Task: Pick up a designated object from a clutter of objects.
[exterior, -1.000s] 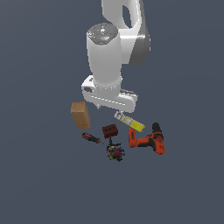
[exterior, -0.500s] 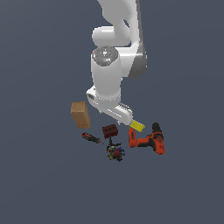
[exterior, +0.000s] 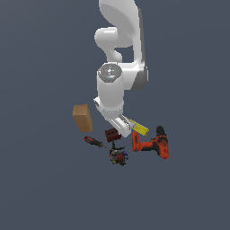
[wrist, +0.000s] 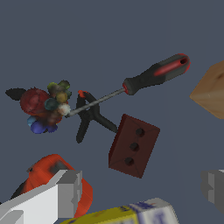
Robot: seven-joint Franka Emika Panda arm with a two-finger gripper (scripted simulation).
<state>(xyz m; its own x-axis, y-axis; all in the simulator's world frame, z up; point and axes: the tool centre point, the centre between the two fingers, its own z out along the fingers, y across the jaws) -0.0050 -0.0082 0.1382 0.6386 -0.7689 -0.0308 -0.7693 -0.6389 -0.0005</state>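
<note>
The designated object, a small dark red-brown block (wrist: 133, 145) with three round holes in one face, lies in the middle of the clutter of objects (exterior: 118, 143); in the exterior view the block (exterior: 112, 134) sits just below my hand. My gripper (wrist: 142, 187) hovers above it, open, with one finger (wrist: 65, 192) on each side of the wrist view and nothing between them. In the exterior view the gripper (exterior: 124, 131) hangs low over the pile, beside the block and apart from it.
Around the block lie a red-handled screwdriver (wrist: 153, 76), a black clamp-like piece (wrist: 89, 116), a dark multicoloured ball (wrist: 46, 107), an orange drill (exterior: 152, 143), a yellow-white bar (exterior: 137, 127) and a tan box (exterior: 82, 117).
The arm has come down steadily, bringing the hand from well above the clutter to just over the dark red block. The objects have not moved.
</note>
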